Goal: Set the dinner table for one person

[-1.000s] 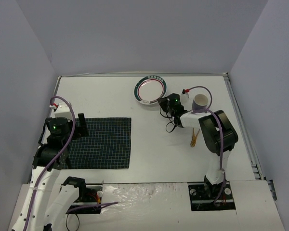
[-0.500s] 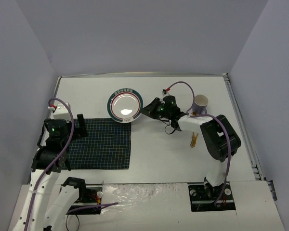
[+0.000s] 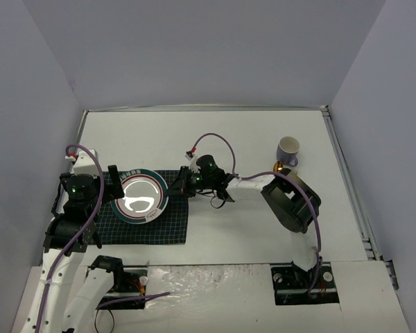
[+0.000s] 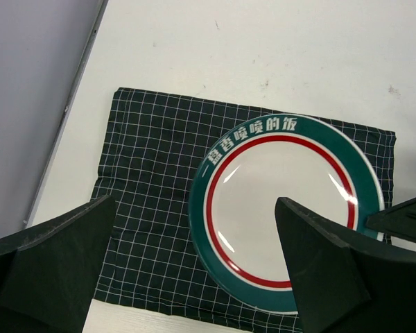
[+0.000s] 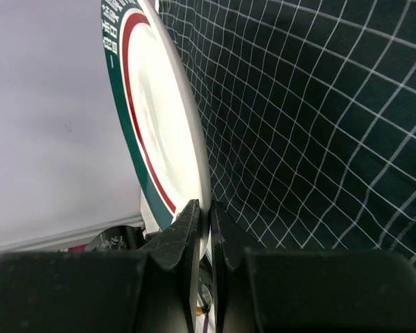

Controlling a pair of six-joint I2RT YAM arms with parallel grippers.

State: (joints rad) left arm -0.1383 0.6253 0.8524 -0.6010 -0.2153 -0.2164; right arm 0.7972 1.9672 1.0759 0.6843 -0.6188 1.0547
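Observation:
A white plate (image 3: 143, 197) with a green and red rim is held over the dark green checked cloth (image 3: 168, 223) on the white dinner table (image 3: 222, 222). My right gripper (image 3: 178, 185) is shut on the plate's right rim; in the right wrist view the rim (image 5: 194, 159) sits pinched between the jaws (image 5: 202, 222), just above the cloth (image 5: 319, 125). My left gripper (image 3: 111, 182) is open and empty at the cloth's left side. In the left wrist view the plate (image 4: 284, 208) lies over the cloth (image 4: 145, 173) between its spread fingers (image 4: 55, 257).
A white mug (image 3: 288, 148) stands at the far right of the table, with a small golden object (image 3: 279, 166) beside it. Grey walls close in the table on three sides.
My right gripper has carried the plate from the far middle of the table leftward and nearer, over the checked cloth. The left arm has barely moved.

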